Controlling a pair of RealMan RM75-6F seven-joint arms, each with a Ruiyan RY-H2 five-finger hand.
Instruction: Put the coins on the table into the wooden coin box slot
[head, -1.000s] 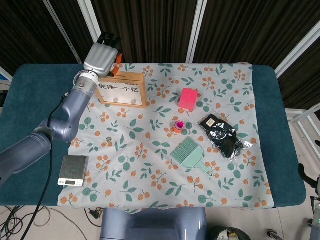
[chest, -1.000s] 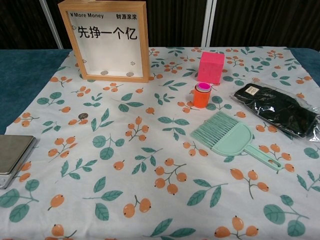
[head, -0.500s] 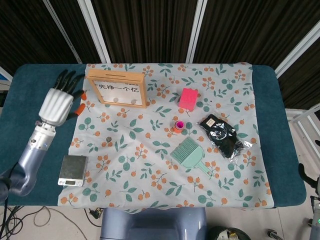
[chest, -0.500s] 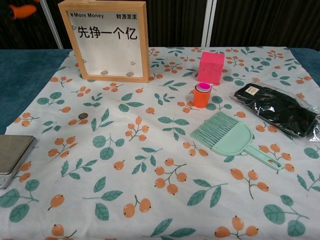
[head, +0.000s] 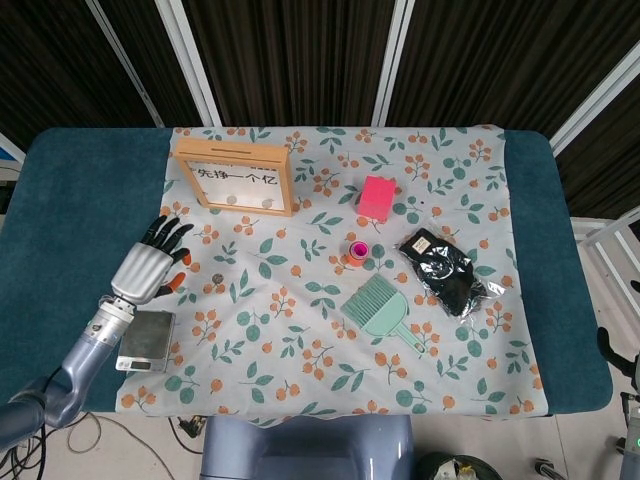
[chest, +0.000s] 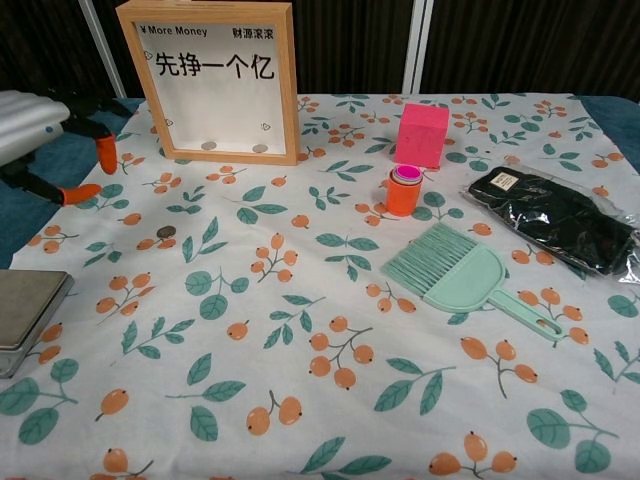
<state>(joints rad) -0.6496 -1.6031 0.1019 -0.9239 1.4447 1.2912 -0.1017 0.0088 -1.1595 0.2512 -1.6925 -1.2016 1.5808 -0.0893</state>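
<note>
The left hand (head: 148, 268) hangs above the left edge of the floral cloth (head: 300, 330), between the wooden coin box (head: 236, 178) and the small scale (head: 145, 340). Its fingers are spread apart and hold nothing; the orange fingertips (chest: 80, 192) show in the chest view. One coin (head: 217, 278) lies flat on the cloth, just to the right of the hand and apart from it. The box stands upright near the back of the table, and two coins (chest: 233, 146) rest at the bottom behind its window. The right hand shows only partly, at the right edge of the head view.
</note>
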